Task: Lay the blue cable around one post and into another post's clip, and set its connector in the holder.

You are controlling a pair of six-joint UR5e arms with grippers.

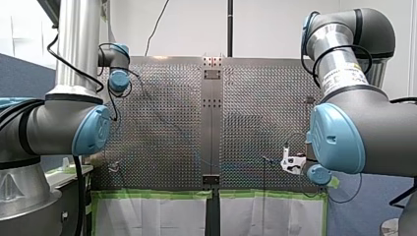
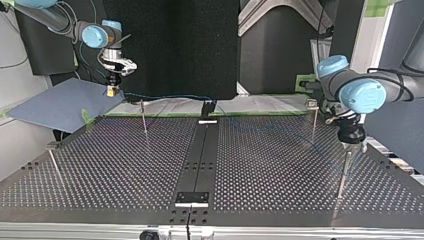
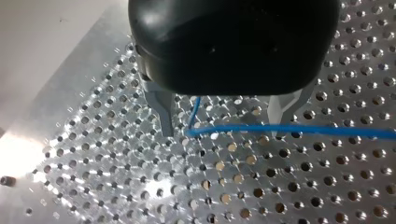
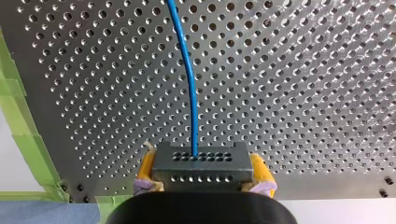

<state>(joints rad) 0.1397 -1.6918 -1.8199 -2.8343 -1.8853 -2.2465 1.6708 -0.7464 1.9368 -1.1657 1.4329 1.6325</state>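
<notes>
The right wrist view shows what no other view does: my right end effector (image 4: pixel 203 164) is clenched on the connector (image 4: pixel 201 170), a dark block with rows of small holes, held between yellow pads (image 4: pixel 146 164). The cable (image 4: pixel 189 79) leaves the top of the block and runs ahead over the surface (image 4: pixel 303 93). Green tape (image 4: pixel 23 126) edges the surface beside the end effector.

The left wrist view alone gives the other end effector's state. My left end effector (image 3: pixel 223 120) is released, its metal fingers (image 3: pixel 162 114) well apart just above the surface. The cable passes between them, bends sharply near one finger and runs off sideways past the other.

The top view gives the layout. My right arm hangs at the view's left, above the far edge of the surface, and my left arm is low at the view's right. A thin blue line runs along the far edge from my right arm toward the middle, then only faintly across to my left arm. It also shows thin upright posts (image 2: pixel 144 119), one near each arm at the far side and others nearer the camera. I cannot tell whether the cable touches any of them.

In the front view the arms' own joints hide most of this, and the cable is barely visible.
</notes>
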